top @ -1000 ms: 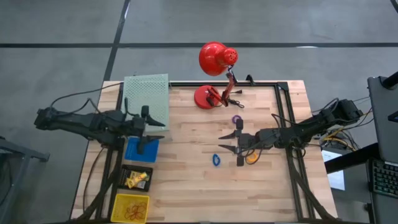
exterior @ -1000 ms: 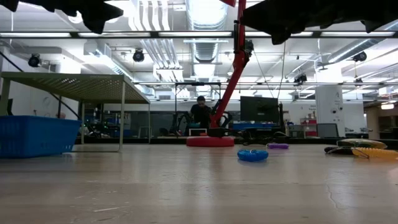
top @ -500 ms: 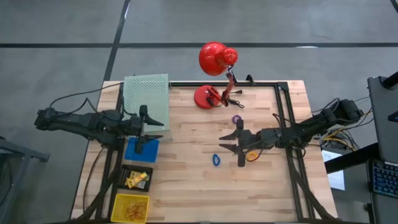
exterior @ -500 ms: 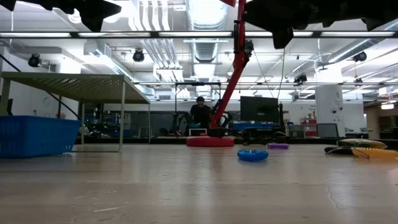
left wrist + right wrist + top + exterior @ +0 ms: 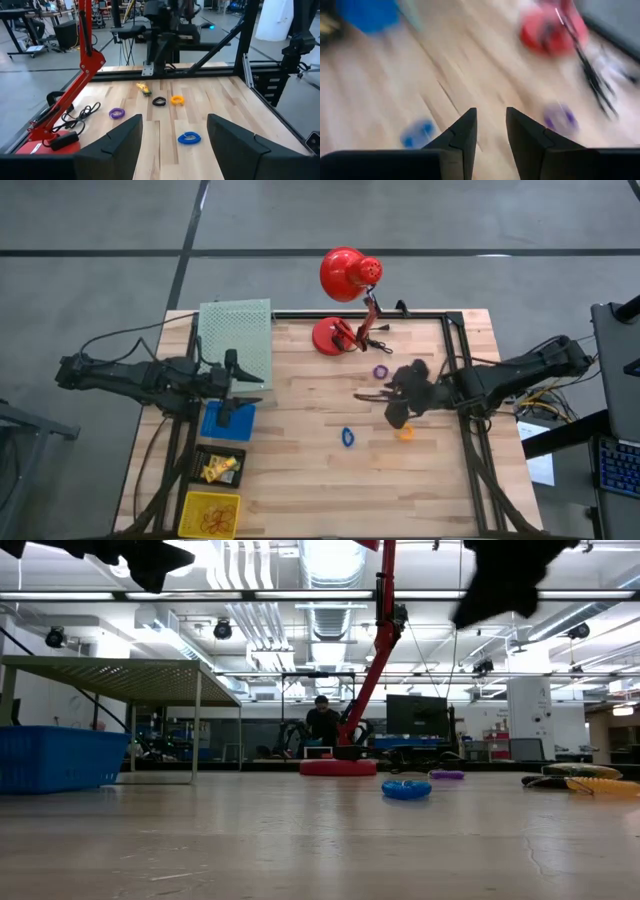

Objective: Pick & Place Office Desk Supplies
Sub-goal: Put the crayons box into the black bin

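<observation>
Wooden counter (image 5: 300,470) carries everything. Red desk lamp (image 5: 343,300) stands at the far edge, base on the wood. Pale green mesh tray (image 5: 236,340) sits at the far left corner, with a blue bin (image 5: 226,423), a black bin (image 5: 218,466) and a yellow bin (image 5: 211,513) in a row nearer along the left side.

Left arm reaches in level from the left edge, left claw (image 5: 243,383) hanging above the green tray and blue bin, fingers (image 5: 112,145) spread wide, nothing between them.

Right arm comes in from the right edge, wrist turned, right claw (image 5: 385,402) raised off the counter over the middle-right area; fingers (image 5: 462,137) stand a narrow gap apart with nothing between them.

Supplies loose on the counter: blue ring (image 5: 347,437) mid-counter, orange ring (image 5: 406,433) just beside the right claw, purple ring (image 5: 380,371) near the lamp base, black ring (image 5: 159,101) and small yellow piece (image 5: 145,88) farther right. More yellow pieces lie in the black bin.
</observation>
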Action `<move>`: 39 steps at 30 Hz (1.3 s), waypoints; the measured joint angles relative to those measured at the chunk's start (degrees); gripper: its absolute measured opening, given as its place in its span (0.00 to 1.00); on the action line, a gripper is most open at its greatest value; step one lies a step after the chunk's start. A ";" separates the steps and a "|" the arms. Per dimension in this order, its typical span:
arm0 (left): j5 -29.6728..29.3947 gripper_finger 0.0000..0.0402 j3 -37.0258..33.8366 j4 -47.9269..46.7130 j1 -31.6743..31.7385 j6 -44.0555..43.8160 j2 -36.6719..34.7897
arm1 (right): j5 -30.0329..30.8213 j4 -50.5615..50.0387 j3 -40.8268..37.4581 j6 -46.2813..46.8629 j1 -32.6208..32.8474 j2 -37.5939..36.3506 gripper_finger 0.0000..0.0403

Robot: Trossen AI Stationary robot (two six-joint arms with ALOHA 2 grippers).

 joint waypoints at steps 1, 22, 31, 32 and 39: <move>0.00 0.57 0.00 -0.45 0.00 0.02 0.00 | -1.08 -6.60 2.09 3.45 0.00 0.61 0.25; 0.00 0.57 -0.13 -7.56 0.00 -2.90 -0.04 | -9.05 -36.61 14.84 8.09 0.02 11.29 0.21; 0.00 0.57 0.02 -7.44 0.00 -3.23 0.00 | -9.05 -37.16 14.40 5.73 0.02 12.41 0.18; 0.00 0.57 0.02 -7.92 0.00 -3.23 0.00 | -9.05 -37.18 14.40 5.73 0.02 12.32 0.18; 0.00 0.57 0.02 -11.18 0.00 -3.21 0.00 | -9.05 -37.13 14.40 5.73 0.02 12.32 0.19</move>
